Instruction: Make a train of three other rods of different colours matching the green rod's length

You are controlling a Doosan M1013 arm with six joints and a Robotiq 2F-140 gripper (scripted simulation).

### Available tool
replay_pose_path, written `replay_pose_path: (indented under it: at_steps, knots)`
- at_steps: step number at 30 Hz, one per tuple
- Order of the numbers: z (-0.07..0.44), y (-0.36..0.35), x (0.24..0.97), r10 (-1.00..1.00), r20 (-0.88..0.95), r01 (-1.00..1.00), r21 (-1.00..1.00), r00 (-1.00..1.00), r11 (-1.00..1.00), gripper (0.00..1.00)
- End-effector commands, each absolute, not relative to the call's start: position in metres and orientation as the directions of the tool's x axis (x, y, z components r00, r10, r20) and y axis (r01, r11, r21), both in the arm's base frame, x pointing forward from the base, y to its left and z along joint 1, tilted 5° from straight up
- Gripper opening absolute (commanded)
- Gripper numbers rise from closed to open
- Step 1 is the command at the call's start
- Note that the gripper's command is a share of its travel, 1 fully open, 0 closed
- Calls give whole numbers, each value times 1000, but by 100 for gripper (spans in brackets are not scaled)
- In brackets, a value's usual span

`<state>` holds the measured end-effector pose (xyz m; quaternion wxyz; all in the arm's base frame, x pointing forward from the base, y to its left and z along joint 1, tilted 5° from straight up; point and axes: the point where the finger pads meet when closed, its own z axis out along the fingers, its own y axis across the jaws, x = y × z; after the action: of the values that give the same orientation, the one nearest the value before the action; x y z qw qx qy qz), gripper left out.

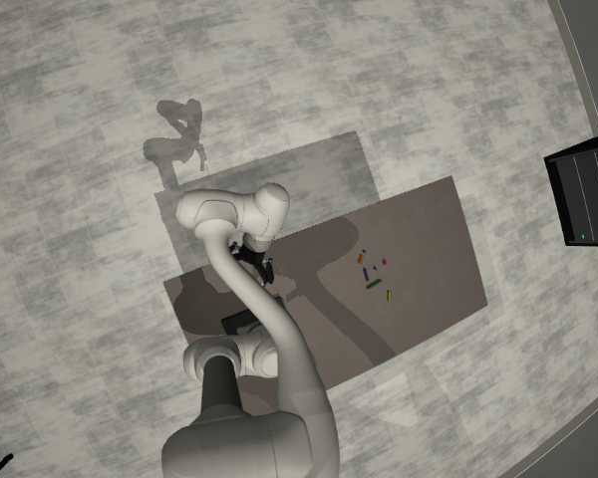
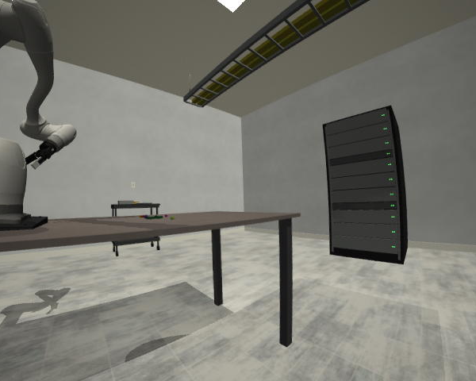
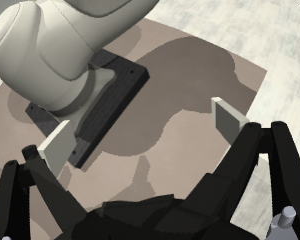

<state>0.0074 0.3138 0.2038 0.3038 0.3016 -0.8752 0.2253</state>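
Right of centre on the brown table (image 1: 433, 226), seven small coloured rods appear scattered: two blue (image 1: 374, 267), one each orange (image 1: 361, 258), magenta (image 1: 384, 261), purple (image 1: 366, 273), green (image 1: 373, 284), lime (image 1: 388, 295); the black two-finger gripper (image 1: 267, 271) is held fully open, empty.

Lab or server-room type space, not a home. Bare grey walls, pale mottled tiled floor (image 2: 353, 320), long dark-framed ceiling light strip (image 2: 266, 49) with yellowish panels. Tall black server rack cabinet (image 2: 363, 184) with rows of small green indicator lights stands on the floor well beyond the bench's far end. Plain brown flat-topped bench (image 2: 238, 217) on thin black square legs. Large white industrial robot arm (image 1: 258, 303) bolted on a black base plate (image 2: 35, 222) near one end of the bench. Small dark wheeled cart (image 2: 135, 205) against the back wall, behind the bench's long far edge. Small white wall outlet (image 2: 133, 184) above it.
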Motion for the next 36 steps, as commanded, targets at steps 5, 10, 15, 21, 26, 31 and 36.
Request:
replay_pose_path:
  at_steps: [5, 10, 15, 21, 26, 31, 36]
  knots:
    - [204, 314, 7, -391, 668, -665, -211, -633, 717, 100]
    - [204, 314, 7, -391, 668, -665, -211, -633, 717, 100]
    - [204, 314, 7, -391, 668, -665, -211, -633, 717, 100]
    - [201, 316, 13, -391, 661, -657, -208, -640, 725, 100]
    - [184, 331, 59, -383, 611, -595, -185, -693, 782, 100]
    - [170, 339, 100, -371, 567, -543, -166, -736, 823, 100]
    - [159, 343, 136, -356, 527, -498, -151, -772, 854, 100]
